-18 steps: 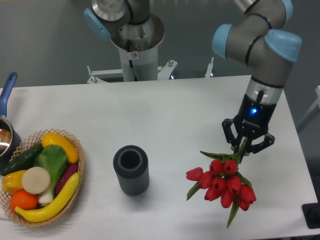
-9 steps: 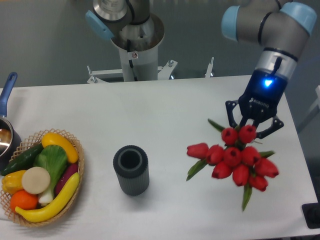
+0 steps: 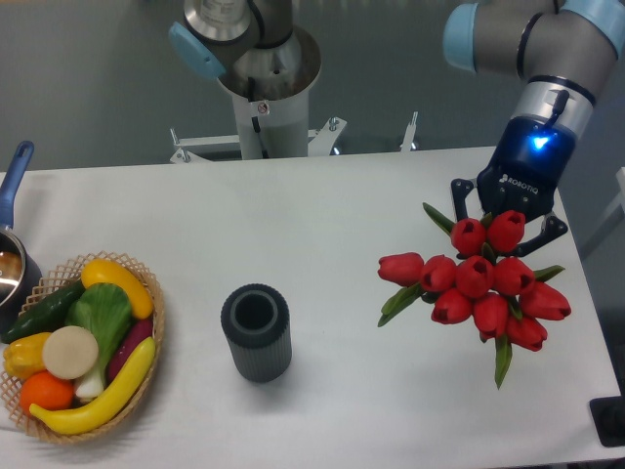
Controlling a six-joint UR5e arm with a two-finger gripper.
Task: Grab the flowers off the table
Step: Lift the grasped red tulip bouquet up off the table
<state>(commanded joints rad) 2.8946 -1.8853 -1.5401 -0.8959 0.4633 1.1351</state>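
White counter below, the flowers hang off it at the right — stems clamped in the end effector. Pick-up looks done — only holding remains.

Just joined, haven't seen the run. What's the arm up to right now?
The end effector holds the flowers, a bunch of red tulips, by the stems, blooms facing the camera. They appear lifted clear of the table on its right side. Its fingers are mostly hidden behind the blooms. A dark ribbed cylinder and a basket of vegetables sit untouched to the left.
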